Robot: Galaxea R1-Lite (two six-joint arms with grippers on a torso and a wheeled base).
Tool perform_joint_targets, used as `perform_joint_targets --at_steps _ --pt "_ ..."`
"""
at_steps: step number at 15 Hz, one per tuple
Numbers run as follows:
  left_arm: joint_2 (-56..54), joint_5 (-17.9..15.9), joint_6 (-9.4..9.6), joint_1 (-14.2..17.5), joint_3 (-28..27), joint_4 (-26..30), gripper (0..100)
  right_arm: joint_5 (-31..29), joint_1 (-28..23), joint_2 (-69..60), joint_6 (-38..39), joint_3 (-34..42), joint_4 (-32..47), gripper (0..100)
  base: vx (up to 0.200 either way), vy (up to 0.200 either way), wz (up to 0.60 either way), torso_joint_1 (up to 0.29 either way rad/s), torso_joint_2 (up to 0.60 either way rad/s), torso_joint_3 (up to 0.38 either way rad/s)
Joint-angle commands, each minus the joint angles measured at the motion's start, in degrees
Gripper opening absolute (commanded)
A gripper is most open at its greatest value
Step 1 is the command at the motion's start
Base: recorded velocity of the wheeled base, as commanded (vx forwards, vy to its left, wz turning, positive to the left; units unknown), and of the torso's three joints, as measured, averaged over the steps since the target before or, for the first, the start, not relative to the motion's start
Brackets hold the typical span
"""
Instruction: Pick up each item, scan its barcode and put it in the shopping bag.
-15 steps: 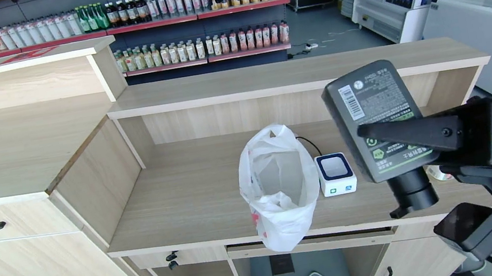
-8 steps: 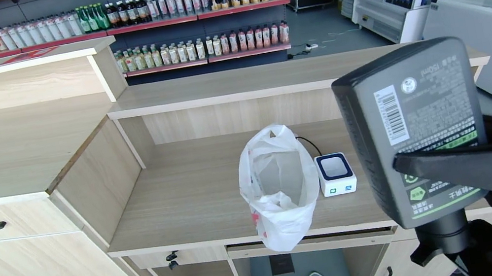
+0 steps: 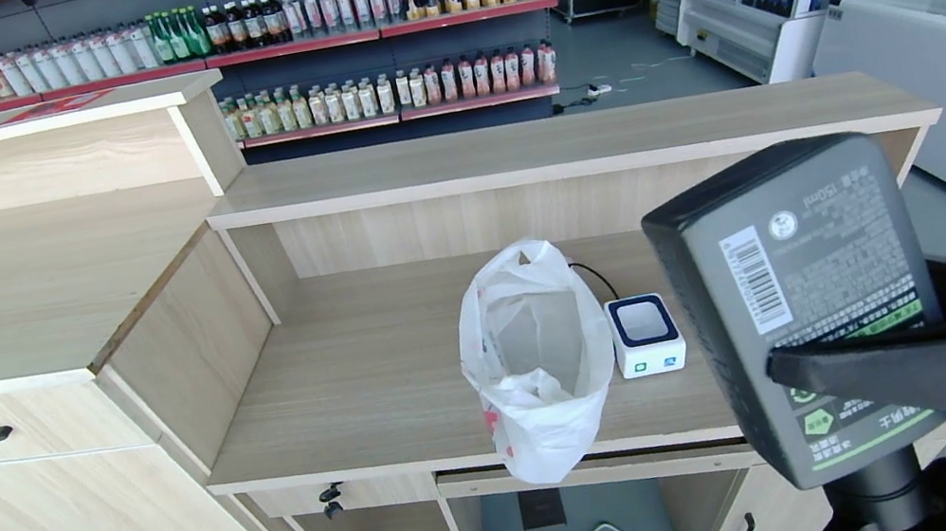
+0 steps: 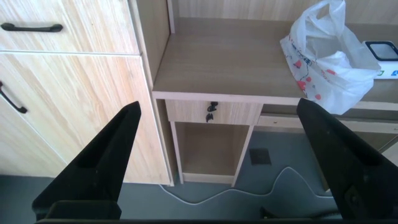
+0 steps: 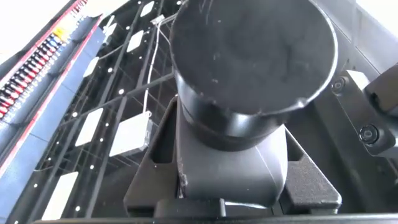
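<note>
My right gripper (image 3: 793, 366) is shut on a dark grey bottle (image 3: 799, 288), held upside down in the air in front of the counter's right part, close to the head camera. The bottle's white barcode label (image 3: 756, 280) faces that camera, and one black finger (image 3: 913, 365) crosses its front. In the right wrist view the round black cap (image 5: 255, 56) points at the lens. A white plastic shopping bag (image 3: 537, 360) stands open on the counter, with the small white scanner (image 3: 646, 334) just right of it. My left gripper (image 4: 219, 106) hangs open and empty, low in front of the counter, left of the bag (image 4: 326, 56).
The wooden counter (image 3: 356, 371) has a raised ledge (image 3: 568, 144) behind it and a taller cabinet with drawers (image 3: 3, 440) to its left. A thin cable (image 3: 592, 274) runs behind the scanner. Drink shelves and glass-door fridges stand in the room beyond.
My right gripper has carried the bottle to the right and nearer the head camera, then a little lower. The bag and scanner have not moved.
</note>
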Motion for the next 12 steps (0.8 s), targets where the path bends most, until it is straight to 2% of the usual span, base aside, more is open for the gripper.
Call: perform_joint_targets --at_steps 1,6,12 --pt "0.0 0.0 -0.04 0.0 0.0 0.0 100 0.0 0.0 -0.1 0.0 0.2 0.4 0 0.000 0.000 0.00 0.000 0.00 0.000" --pt "0.0 0.0 -0.04 0.0 0.0 0.0 100 -0.1 0.1 0.3 0.0 0.2 0.6 0 0.000 0.000 0.00 0.000 0.00 0.000" --pt "0.0 0.0 -0.04 0.0 0.0 0.0 100 0.0 0.4 -0.5 -2.6 0.2 4.7 0 0.000 0.000 0.00 0.000 0.00 0.000"
